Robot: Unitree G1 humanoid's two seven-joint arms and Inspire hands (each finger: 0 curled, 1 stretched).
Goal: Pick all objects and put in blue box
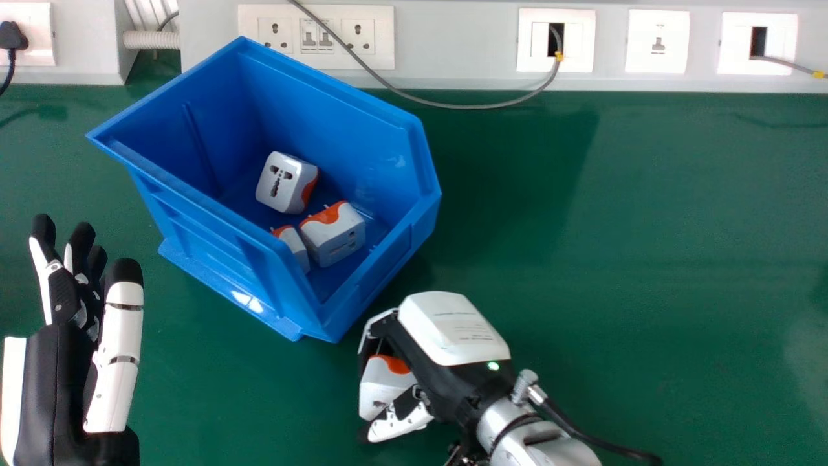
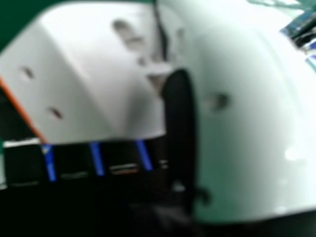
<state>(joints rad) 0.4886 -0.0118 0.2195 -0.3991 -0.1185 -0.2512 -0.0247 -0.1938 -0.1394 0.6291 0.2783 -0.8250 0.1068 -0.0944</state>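
Clamping one white-and-orange adapter (image 1: 381, 388) in one curled right hand (image 1: 430, 366) near one blue box (image 1: 220, 246) on the green counter (image 1: 582, 226), with three more adapters (image 1: 333, 238) lying inside that box and one left hand (image 1: 61, 362) held out straight-fingered at the head view's left.

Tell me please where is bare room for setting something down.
Bare table: right of the blue box toward the socket panel, and between the box and left hand. Crowded: the box's near corner, where the right hand holds an adapter.
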